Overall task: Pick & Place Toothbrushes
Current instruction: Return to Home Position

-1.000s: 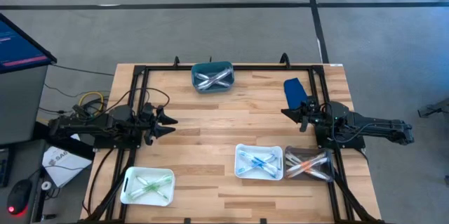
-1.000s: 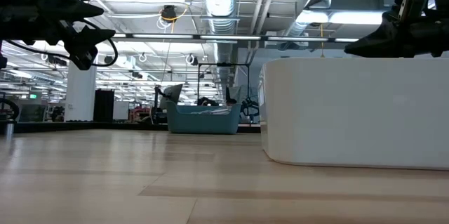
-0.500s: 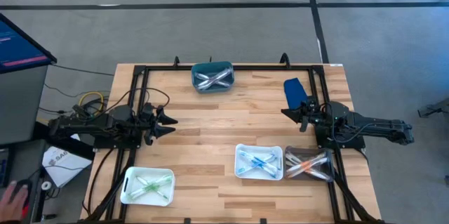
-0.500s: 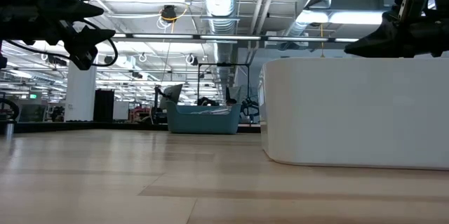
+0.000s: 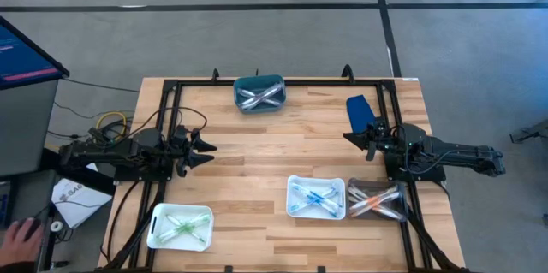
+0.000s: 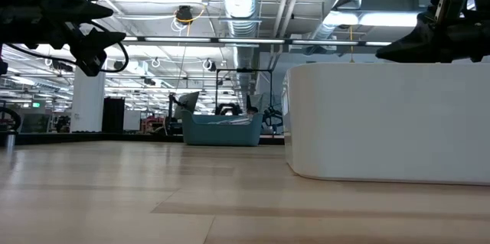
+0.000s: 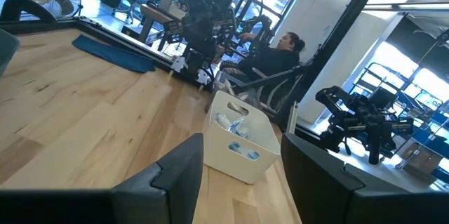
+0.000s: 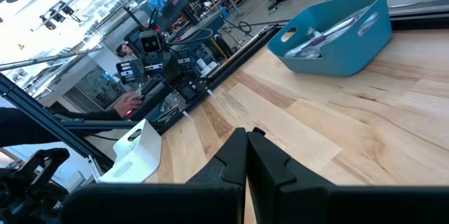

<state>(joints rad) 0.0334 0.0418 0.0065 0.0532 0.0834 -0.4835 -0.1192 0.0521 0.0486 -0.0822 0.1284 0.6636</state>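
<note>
From my console, both arms are held above the tabletop (image 5: 257, 166), well apart and pointing toward each other. The left gripper (image 5: 208, 148) sits by the left side, and its wrist view shows the jaws standing partly open with nothing between them. The right gripper (image 5: 349, 138) sits by the right side, just beside a blue cloth (image 5: 360, 110), and its wrist view shows the jaws pressed together, holding nothing. Every toothbrush I can see lies in a bin. The white toothbrushes (image 5: 259, 96) lie crossed in the teal bin (image 5: 238, 85) at the far edge, roughly midway between the two arms. The green toothbrushes (image 5: 181, 226) lie in a white bin (image 5: 152, 222) at the near left corner. The blue toothbrushes (image 5: 315, 196) lie in a second white bin (image 5: 293, 183) toward the near right. Just beside it, on its right, is a dark bin (image 5: 350, 194) with reddish and pale toothbrushes (image 5: 377, 200). Off the tabletop's near left corner, a person's hand (image 5: 19, 237) shows beside the rig.
</note>
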